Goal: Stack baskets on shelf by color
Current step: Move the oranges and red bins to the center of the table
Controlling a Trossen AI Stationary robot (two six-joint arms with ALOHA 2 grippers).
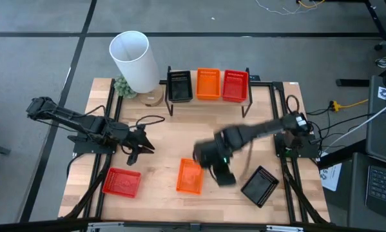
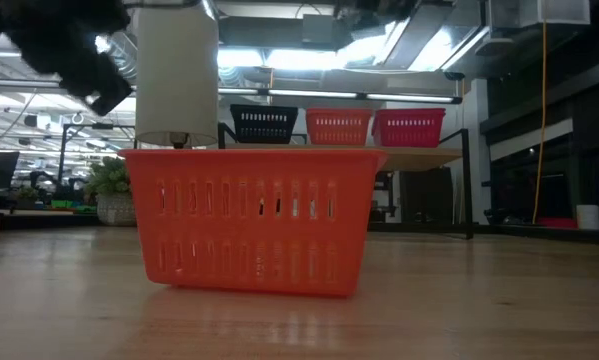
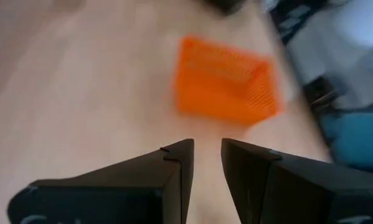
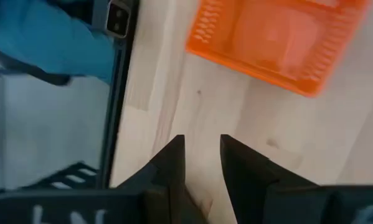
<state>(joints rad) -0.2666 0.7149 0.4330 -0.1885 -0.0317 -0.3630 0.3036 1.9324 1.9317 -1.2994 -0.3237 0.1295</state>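
The right gripper (image 1: 223, 175) is held with its jaws slightly apart and empty just right of the loose orange basket (image 1: 189, 176) at the near middle of the table, while the left gripper (image 1: 141, 145), jaws likewise a little apart and empty, is moving at the left. With so narrow a gap, the thin basket wall may be missed or pushed, so the basket could be shoved toward the near edge. The shelf (image 1: 209, 100) at the far side already carries one stack per colour, so a tilted grasp could be caught on a rim there.

We are seeing 3 baskets (image 1: 207, 84) sitting side by side on the shelf (image 1: 209, 100) at the table's far edge. A cylinder (image 1: 133, 61) is standing left of the shelf, a plant (image 1: 123, 87) beside it. 3 more baskets are lying near the front: 1 front-left (image 1: 122, 182), 1 front-centre (image 1: 190, 176), 1 front-right (image 1: 261, 185).
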